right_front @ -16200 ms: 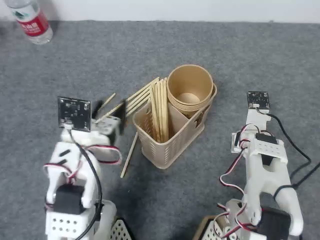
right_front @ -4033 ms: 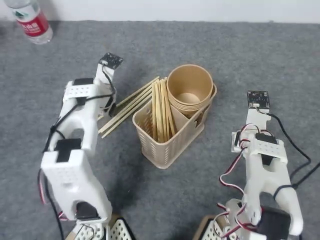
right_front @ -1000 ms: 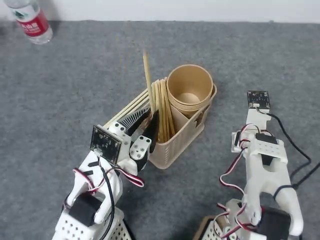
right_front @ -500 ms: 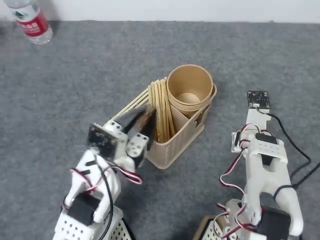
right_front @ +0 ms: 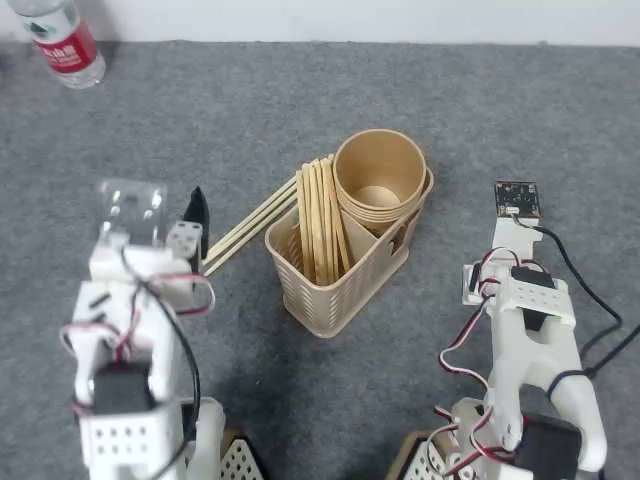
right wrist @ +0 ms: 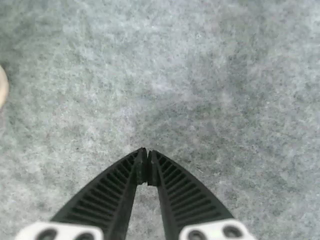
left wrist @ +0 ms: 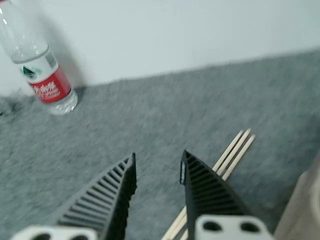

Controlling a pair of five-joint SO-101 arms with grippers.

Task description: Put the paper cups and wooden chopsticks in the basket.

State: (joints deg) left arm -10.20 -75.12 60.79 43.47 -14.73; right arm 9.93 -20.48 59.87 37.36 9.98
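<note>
Here, one basket holds one stack of cups and a bundle of chopsticks; three loose chopsticks lie beside it on the tabletop. Left jaws gape, empty; right jaws meet, empty.

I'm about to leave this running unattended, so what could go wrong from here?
The loose chopsticks lie bunched on the carpet, so the open left jaws may catch just one and scatter the rest. Their far ends sit by the basket; lifting could nudge it or the sticks poking above its rim.
</note>
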